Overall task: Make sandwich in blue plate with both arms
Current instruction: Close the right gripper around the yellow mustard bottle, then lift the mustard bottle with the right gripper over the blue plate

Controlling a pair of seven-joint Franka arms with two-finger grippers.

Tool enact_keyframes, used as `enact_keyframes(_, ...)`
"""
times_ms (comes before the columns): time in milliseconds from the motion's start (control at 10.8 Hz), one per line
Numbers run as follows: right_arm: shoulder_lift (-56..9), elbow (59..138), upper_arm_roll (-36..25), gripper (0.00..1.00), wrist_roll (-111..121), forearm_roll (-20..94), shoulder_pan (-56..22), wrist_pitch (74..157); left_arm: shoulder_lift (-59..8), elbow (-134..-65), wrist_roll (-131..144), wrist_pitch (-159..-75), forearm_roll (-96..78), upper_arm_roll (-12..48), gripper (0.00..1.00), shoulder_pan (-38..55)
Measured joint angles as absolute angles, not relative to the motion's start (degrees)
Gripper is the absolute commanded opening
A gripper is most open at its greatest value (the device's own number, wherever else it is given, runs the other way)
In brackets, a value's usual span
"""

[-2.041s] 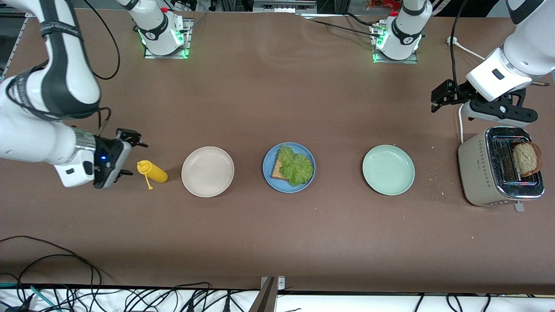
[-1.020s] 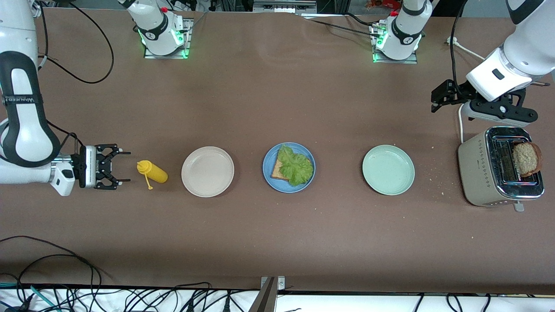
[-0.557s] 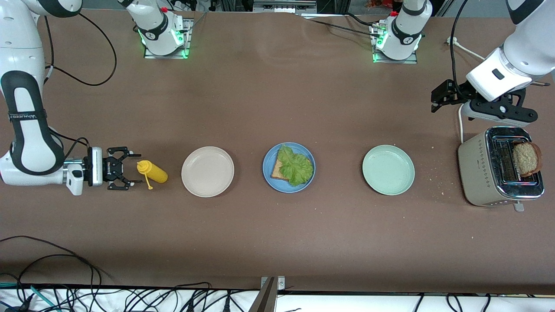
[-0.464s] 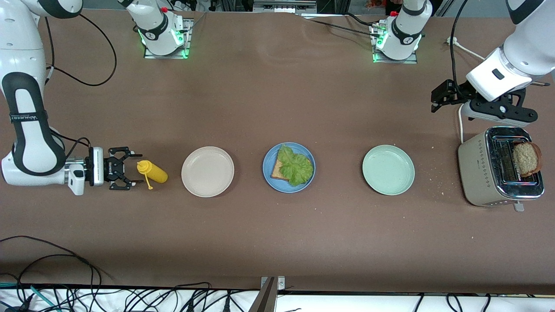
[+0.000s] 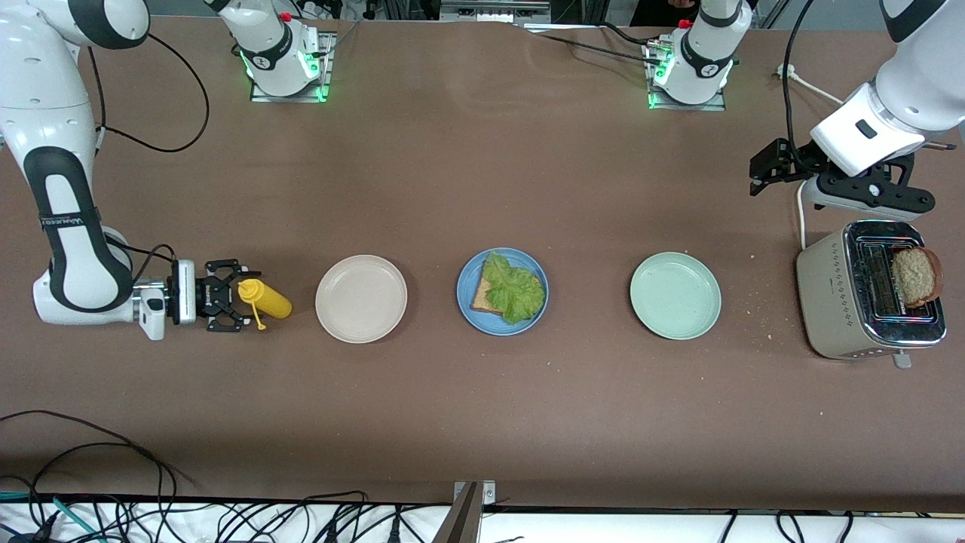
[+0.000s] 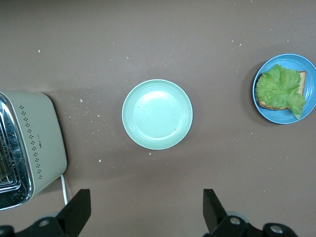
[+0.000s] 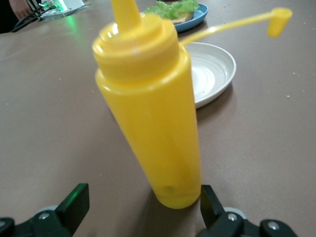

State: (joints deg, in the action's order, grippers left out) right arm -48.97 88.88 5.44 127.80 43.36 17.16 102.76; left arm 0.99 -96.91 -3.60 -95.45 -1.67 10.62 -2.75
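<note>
Table row, nearest rank: right end effector (image 5: 232, 305), fingers spread and empty, has come down towards the table over the last two seconds and now straddles the top of the yellow squeeze bottle (image 5: 264, 299), its tethered cap off; a squeeze has not begun. Judgement: sauce appears to be the step in hand. Beside it, toward the left arm's end: beige plate (image 5: 361, 299), bare; blue plate (image 5: 502, 291) carrying one bread slice (image 5: 482, 300) under a lettuce leaf (image 5: 515, 289), unchanged, sandwich unfinished; pale green plate (image 5: 675, 296), bare, crumbs about it; toaster (image 5: 867, 300) with the second slice (image 5: 915, 276) raised in its slot. Farther: left end effector (image 5: 769, 167), spread, empty, waiting unmoved over the table by the toaster. Surface: brown matte table (image 5: 482, 422). Farthest: two arm bases with green lights; cables along both edges.
</note>
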Motion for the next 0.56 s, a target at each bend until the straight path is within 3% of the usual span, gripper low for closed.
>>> enact_keyframes(186, -49.8, 88.9, 6.4, 0.99, 128.0, 44.6, 16.9, 104.7, 1.0, -96.9, -3.6, -95.5, -1.7, 10.6, 1.00, -2.8)
enact_keyframes(278, -49.8, 88.9, 6.9, 0.92, 128.0, 45.4, 16.5, 105.3, 1.0, -96.9, -3.6, -95.5, -1.7, 10.6, 1.00, -2.8)
enact_keyframes(371, -49.8, 88.8, 7.0, 0.71, 128.0, 45.9, 16.0, 105.5, 1.0, -96.9, -3.6, -95.5, -1.7, 10.6, 1.00, -2.8)
enact_keyframes(557, -49.8, 88.8, 7.1, 0.16, 128.0, 46.3, 15.4, 105.9, 1.0, -96.9, -3.6, -95.5, -1.7, 10.6, 1.00, -2.8)
